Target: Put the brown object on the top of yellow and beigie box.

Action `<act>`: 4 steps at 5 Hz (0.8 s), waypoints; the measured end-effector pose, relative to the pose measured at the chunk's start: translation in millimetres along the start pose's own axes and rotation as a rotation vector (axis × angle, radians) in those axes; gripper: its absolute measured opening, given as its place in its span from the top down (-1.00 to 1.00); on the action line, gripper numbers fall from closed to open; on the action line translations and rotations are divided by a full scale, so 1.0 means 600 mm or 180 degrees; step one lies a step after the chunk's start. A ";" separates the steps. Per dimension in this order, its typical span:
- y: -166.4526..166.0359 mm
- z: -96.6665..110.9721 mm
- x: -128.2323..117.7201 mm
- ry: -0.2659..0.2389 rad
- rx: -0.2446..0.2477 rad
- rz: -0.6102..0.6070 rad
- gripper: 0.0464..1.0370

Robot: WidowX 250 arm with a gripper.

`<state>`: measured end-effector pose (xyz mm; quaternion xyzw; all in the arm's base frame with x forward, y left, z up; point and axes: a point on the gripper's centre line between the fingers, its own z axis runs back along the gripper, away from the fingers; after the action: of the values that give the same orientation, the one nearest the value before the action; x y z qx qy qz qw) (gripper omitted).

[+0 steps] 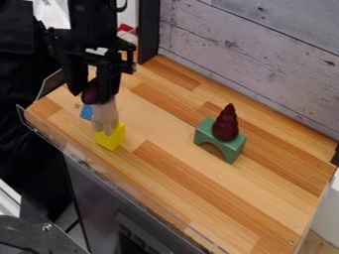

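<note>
Black fingers (109,82), parted by its width, grip the brown piece (90,94) at the top of the beige block (104,118), which stands on the yellow block (112,138), likely to steady it for release.

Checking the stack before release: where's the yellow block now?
In the camera view, the yellow block is on the left, near the wooden top's clear edge guard, directly beneath the beige block.

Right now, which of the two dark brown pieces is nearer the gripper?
The rounded piece, between the fingers of the gripper, at the top of the beige block. The other, a ridged cone, stands on the green arch.
</note>
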<state>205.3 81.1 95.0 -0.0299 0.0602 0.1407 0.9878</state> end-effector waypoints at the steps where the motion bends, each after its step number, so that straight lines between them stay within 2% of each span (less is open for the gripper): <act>1: 0.000 -0.005 0.002 0.0019 -0.0002 0.0021 0.01; 2: 0.003 -0.008 0.003 0.0041 0.0019 0.0052 -0.14; 3: 0.005 -0.010 0.002 0.0069 0.0054 0.0122 -0.74; 4: 0.006 -0.010 0.001 0.0085 0.0063 0.0158 -0.93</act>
<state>204.2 84.0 89.1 -0.0206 0.0755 0.1641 0.9833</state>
